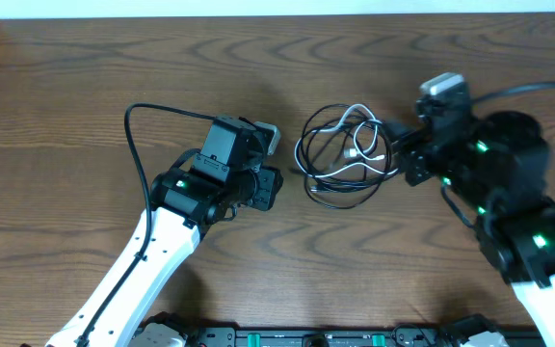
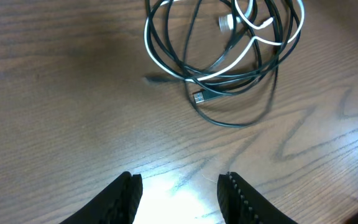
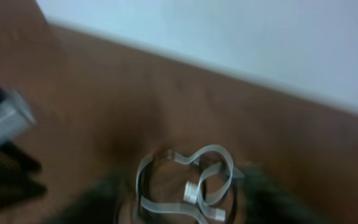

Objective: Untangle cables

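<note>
Two hands flanked the tangle, one on each side, an arrangement that in my judgement suited drawing the cords apart. Nearest its own camera, the left hand (image 2: 179,186) had its fingers spread over bare table (image 2: 73,93) with nothing between them. It pointed toward the cables (image 2: 194,78) but stood well short of them, so I judged it waiting, not engaged. Beyond it the cables lay flat on the table as one loose coil, black and white loops crossing one another. A small metal plug (image 2: 199,98) sat at the near side and a white plug end (image 2: 224,22) inside the coil. Farther on, the right hand (image 1: 400,154) was moving high above the table, beyond the coil's opposite edge. Its fingers were spread, but its wrist view was blurred, so I could not tell whether they were touching a cord.
</note>
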{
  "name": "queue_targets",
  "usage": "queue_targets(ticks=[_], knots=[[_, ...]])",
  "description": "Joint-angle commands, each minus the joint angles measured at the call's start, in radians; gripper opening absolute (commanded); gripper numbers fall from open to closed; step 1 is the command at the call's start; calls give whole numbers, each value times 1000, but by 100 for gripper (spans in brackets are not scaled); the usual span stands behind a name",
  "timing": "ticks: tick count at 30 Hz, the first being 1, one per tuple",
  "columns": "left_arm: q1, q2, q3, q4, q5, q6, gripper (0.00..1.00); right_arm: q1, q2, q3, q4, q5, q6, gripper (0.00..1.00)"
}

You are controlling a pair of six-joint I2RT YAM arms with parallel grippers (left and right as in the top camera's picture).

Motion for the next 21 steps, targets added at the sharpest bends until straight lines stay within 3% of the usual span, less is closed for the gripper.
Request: queue_targets(ticks=[1, 3, 8, 10, 12, 15, 18, 21], knots=[[-2, -3, 6, 3, 15, -2, 45, 3, 92, 6, -75, -4, 51, 99], [-2, -3, 6, 3, 15, -2, 45, 3, 155, 6, -127, 3, 100, 99], [-2, -3, 6, 3, 15, -2, 45, 3, 324, 5, -274, 74, 386, 99], [-2, -3, 6, 3, 14, -2, 45, 7, 389, 5, -316, 70, 400, 99], [-2, -3, 6, 3, 12, -2, 45, 15, 439, 5, -341, 70, 352, 99], [-1, -3, 6, 4, 11, -1, 45, 29, 514, 5, -339, 72, 163, 98], [-2, -3, 6, 14, 11, 2, 45, 31, 592, 5, -285, 81, -26, 82], [-1, -3, 6, 19, 11, 2, 45, 29, 667, 5, -195, 82, -118, 86]])
